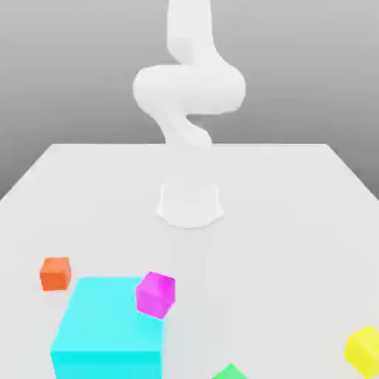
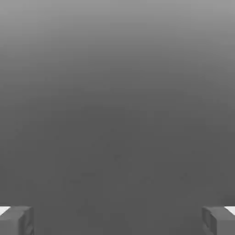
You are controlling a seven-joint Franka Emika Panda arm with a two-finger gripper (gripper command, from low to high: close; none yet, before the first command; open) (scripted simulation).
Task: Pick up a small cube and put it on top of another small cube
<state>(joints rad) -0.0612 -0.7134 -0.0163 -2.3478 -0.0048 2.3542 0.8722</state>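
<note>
My hand (image 2: 117, 220) is released, its two fingertips (image 2: 16, 220) standing wide apart with nothing between them. The orange cube (image 1: 55, 272) sits near the tabletop's (image 1: 296, 200) front left edge; the magenta cube (image 1: 155, 294) rests at the corner of a large cyan block (image 1: 104, 333); a yellow cube (image 1: 364, 348) lies front right. I judge them light, rigid and smooth, so I'd pinch two opposite flat faces squarely.

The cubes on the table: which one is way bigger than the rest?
The cyan cube, at the exterior view's lower left. The orange cube, magenta cube and yellow cube are all small.
</note>
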